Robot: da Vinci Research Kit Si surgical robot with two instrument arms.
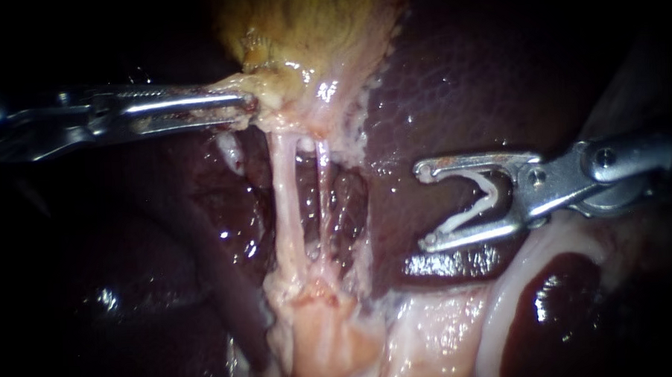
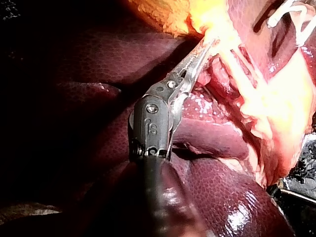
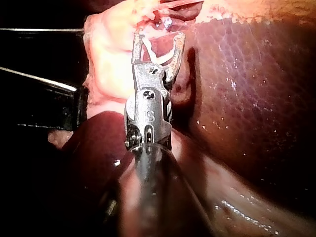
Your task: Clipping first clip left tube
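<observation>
The left tube is stretching taut from the gallbladder down to a pale mound of tissue, with the right tube running just beside it. At the left tube's upper end, the left instrument is clenching its jaws on the gallbladder's lower edge. The right instrument is hovering well apart from the left tube, beyond the right tube, over the liver. Its jaws are standing wide apart and holding a white clip between them, clear of both tubes.

Glossy liver, shiny metal right instrument
</observation>
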